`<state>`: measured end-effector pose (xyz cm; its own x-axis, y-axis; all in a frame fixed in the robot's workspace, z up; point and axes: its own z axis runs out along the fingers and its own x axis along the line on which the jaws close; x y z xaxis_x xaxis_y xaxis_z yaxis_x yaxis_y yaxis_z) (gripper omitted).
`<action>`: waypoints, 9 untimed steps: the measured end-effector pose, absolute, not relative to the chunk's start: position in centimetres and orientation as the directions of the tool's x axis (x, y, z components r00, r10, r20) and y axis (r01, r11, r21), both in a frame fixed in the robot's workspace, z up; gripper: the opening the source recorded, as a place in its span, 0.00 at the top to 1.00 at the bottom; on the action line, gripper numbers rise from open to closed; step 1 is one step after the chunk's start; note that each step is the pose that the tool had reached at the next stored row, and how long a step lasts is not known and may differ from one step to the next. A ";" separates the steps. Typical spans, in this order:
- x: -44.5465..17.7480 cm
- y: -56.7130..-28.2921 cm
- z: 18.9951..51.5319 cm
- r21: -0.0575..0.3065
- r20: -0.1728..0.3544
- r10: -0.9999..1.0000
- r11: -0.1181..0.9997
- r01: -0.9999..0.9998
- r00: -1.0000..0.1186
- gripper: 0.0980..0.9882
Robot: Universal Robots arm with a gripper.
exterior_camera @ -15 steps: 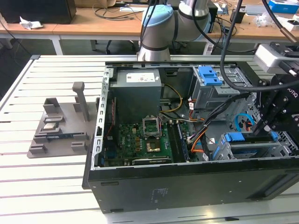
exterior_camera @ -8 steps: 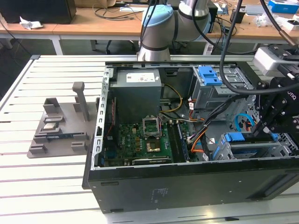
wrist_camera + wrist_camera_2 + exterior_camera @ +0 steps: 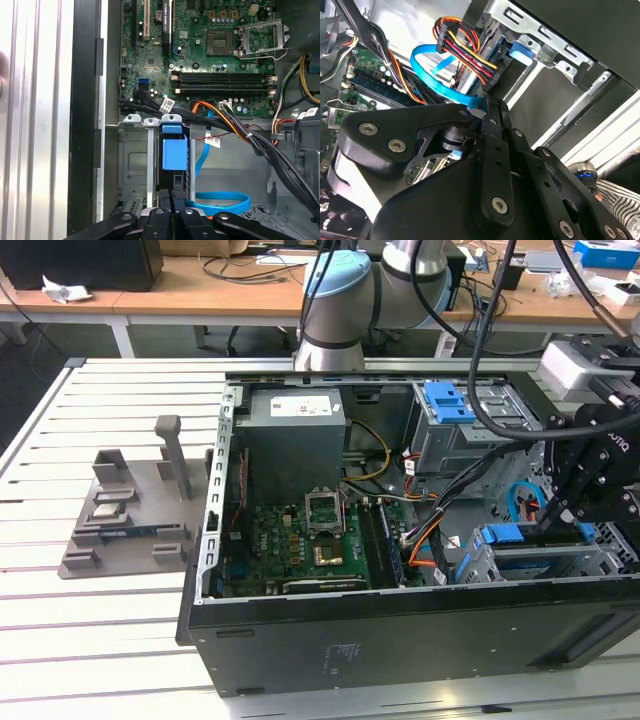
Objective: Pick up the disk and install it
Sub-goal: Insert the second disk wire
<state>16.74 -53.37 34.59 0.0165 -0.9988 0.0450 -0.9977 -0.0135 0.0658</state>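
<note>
Inside open computer case [image 3: 300, 630], at drive cage [image 3: 590, 560] near exterior view's right: gripper [image 3: 176, 196] fingers pressed together, clamped on blue-framed disk [image 3: 174, 152], seated upright in cage slot.

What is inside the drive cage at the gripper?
A blue carrier stands in the drive cage slot, with the gripper at its edge. The drive inside the carrier is hidden by the cage walls and gripper.

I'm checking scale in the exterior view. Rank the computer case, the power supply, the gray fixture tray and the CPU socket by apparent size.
1. computer case
2. gray fixture tray
3. power supply, close to the tray, so that order is unsure
4. CPU socket
</note>
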 end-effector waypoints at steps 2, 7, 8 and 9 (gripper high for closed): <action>16.8 -52.9 34.5 0.066 0.045 -0.999 -0.014 -0.998 0.017 0.93; 16.8 -52.4 34.2 0.066 0.046 -0.999 -0.013 -0.998 0.017 0.93; 16.8 -52.5 34.2 0.066 0.046 -0.999 -0.013 -0.998 0.016 0.93; 16.8 -52.4 34.1 0.066 0.046 -0.999 -0.013 -0.998 0.017 0.93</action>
